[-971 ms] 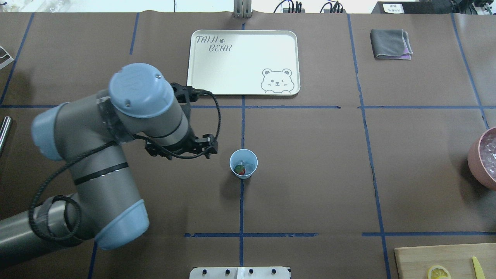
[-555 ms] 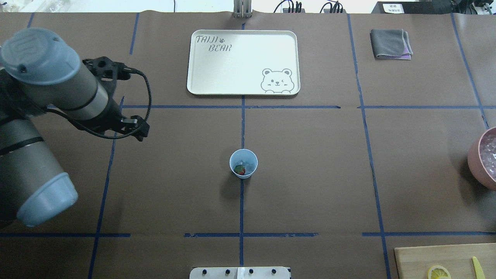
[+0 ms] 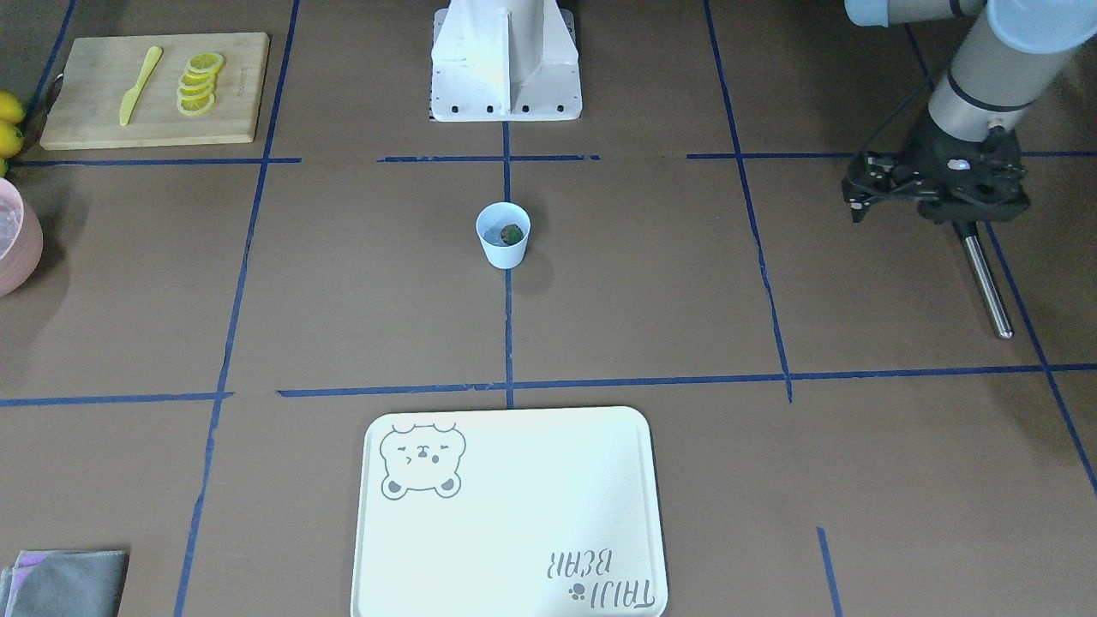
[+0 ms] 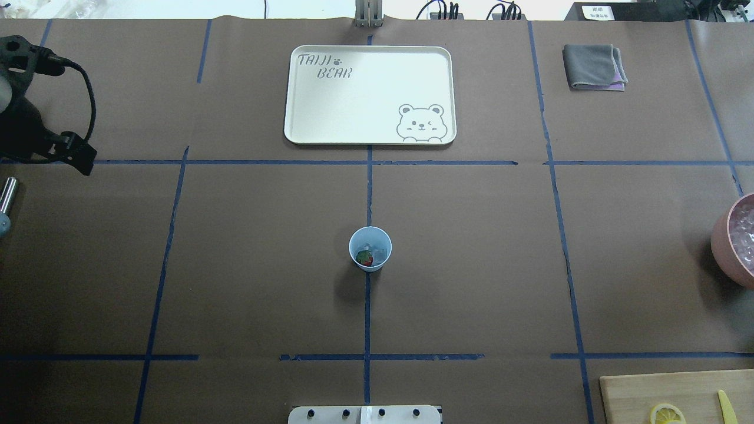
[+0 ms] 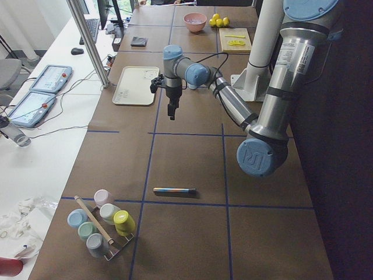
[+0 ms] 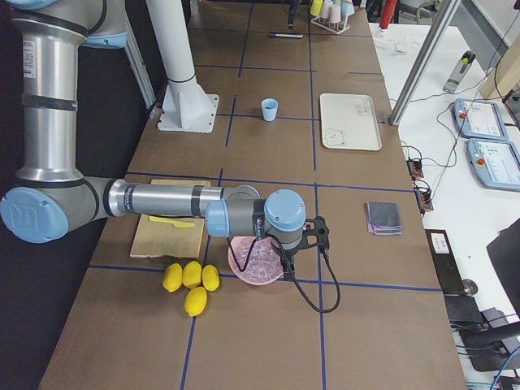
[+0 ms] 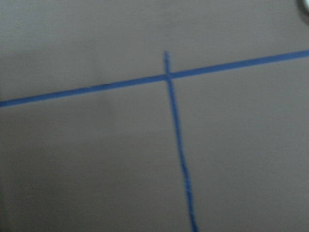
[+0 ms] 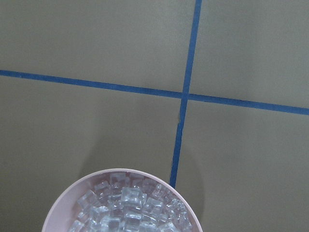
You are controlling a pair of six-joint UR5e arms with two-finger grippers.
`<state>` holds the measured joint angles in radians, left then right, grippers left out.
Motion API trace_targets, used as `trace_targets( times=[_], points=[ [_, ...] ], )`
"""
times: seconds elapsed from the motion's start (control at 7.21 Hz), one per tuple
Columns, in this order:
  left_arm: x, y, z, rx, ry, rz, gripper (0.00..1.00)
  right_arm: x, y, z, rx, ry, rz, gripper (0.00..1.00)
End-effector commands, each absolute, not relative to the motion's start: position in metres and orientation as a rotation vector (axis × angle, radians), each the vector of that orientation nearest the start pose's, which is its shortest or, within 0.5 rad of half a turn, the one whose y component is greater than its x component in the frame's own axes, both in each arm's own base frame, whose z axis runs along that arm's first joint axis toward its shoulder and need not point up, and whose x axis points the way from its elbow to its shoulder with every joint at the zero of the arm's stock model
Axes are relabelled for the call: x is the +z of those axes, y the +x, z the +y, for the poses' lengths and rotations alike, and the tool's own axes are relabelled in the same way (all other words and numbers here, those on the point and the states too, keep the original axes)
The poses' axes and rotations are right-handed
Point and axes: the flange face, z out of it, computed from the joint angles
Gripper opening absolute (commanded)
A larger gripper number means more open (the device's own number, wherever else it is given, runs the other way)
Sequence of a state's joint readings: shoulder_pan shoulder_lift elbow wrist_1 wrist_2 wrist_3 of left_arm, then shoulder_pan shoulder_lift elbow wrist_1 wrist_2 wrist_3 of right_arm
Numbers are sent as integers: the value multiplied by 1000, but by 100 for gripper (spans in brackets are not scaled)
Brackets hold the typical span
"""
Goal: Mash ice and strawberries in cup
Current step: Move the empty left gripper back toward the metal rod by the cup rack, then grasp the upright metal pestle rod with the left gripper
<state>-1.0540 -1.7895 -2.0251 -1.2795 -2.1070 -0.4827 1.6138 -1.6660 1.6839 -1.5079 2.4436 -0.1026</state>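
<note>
Overhead: cup (image 4: 370,248) upright mid-counter (image 4: 471,265), on the centre tape line (image 4: 368,194). Inside it: strawberry (image 4: 365,258), red with green cap, and ice (image 4: 379,254), clear, beside it. Front view shows only the berry's dark-green top.

Left pincer (image 5: 172,114) hangs above the counter, well apart from the cup, near a metal rod (image 3: 986,283) lying flat. Released or clenched: cannot tell. Left wrist cam shows only a blurred tape cross.

Right pincer (image 6: 284,258) shows only in the right-side view, over the pink bowl (image 8: 123,170) of clear cubes (image 8: 128,198). Its state: cannot tell.
</note>
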Motion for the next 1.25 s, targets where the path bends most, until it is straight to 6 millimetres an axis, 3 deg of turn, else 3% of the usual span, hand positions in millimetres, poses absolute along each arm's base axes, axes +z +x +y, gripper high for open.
trace_targets(
  times=[0.0, 0.14, 0.28, 0.55, 0.69, 1.11],
  points=[
    [456, 139, -523, 126, 61, 691, 100, 630, 77, -458, -95, 148, -864, 99],
    [499, 127, -538, 106, 70, 702, 100, 629, 77, -460, -95, 149, -864, 99],
    [537, 129, -548, 93, 62, 700, 100, 629, 77, -460, -93, 148, -866, 99],
    [600, 115, -561, 72, 108, 711, 100, 628, 77, -459, -94, 150, -866, 99],
    [629, 115, -561, 70, 102, 709, 100, 628, 77, -459, -95, 151, -865, 99],
    [699, 109, -534, -32, 143, 752, 100, 624, 77, -460, -97, 158, -865, 99]
  ],
)
